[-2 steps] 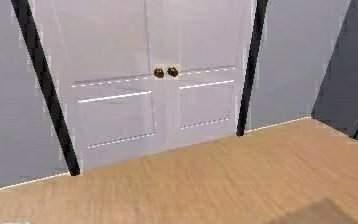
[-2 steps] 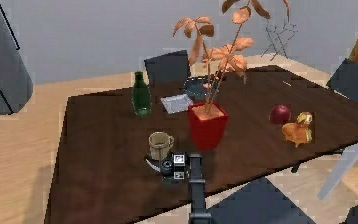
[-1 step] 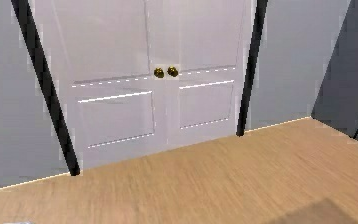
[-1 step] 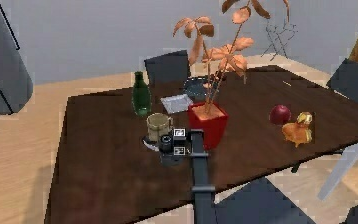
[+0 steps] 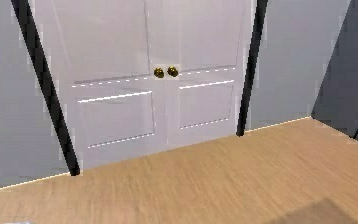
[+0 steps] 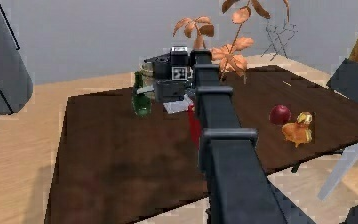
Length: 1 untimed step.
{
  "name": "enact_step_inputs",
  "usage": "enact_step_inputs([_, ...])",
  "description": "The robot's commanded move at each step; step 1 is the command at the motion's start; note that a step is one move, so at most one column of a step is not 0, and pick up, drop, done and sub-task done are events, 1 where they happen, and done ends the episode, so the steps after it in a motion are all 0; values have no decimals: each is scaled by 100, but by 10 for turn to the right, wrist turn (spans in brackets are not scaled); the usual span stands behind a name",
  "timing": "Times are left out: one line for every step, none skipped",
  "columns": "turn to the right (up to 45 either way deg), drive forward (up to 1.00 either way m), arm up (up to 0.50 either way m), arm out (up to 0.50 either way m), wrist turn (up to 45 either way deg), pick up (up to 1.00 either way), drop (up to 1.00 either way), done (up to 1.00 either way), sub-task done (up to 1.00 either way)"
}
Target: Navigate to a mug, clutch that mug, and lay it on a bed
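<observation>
In the arm side view my dark arm [image 6: 222, 140] reaches out over a dark brown table [image 6: 107, 150]. At its far end sit the white marked squares [image 6: 177, 66], and the gripper [image 6: 155, 70] is just left of them. A cluster of small things lies at and behind the gripper: a green bottle [image 6: 142, 97] and a grey-white blob [image 6: 173, 96]. I cannot tell whether the gripper holds anything. No shape here reads clearly as a mug.
A white double door [image 5: 152, 80] with brass knobs [image 5: 165, 72] faces me across wood floor [image 5: 227, 185]. On the table are an orange-leaved plant [image 6: 227, 45], a red apple [image 6: 280, 114], an orange thing [image 6: 299, 131] and a red item [image 6: 192, 121]. A dark chair [image 6: 352, 82] stands at the right.
</observation>
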Motion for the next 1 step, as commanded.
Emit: enact_step_inputs([0,0,0,0,-450,0,0,0,0])
